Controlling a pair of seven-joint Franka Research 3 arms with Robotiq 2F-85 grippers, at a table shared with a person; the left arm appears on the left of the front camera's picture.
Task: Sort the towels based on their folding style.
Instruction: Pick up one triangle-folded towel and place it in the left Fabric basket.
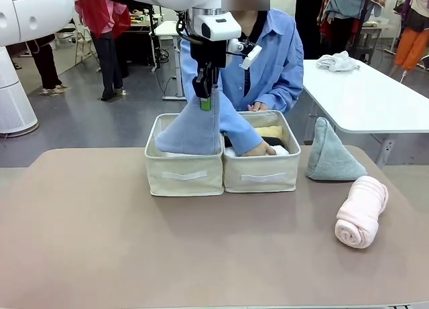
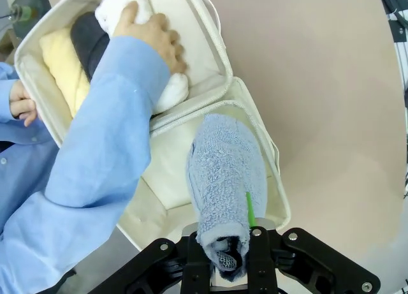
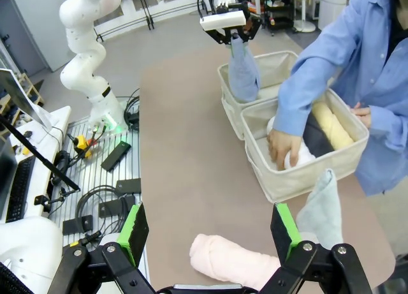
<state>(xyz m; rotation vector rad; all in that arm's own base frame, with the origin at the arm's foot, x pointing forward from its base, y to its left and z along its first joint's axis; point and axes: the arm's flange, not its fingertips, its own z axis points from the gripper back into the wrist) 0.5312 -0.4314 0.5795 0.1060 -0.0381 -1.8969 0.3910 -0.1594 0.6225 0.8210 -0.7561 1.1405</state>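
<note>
You have the light blue cone towel [image 1: 193, 131] pinched at its tip in the left gripper [image 1: 206, 100], its base down inside the left box [image 1: 184, 177]. In the right box [image 1: 261, 178], a person's hand [image 1: 258, 149] rests on the white roll [image 1: 280, 150]. Your right gripper [image 3: 209, 233] stands wide apart and holds nothing, up and back from the pink roll [image 3: 233, 261].
</note>
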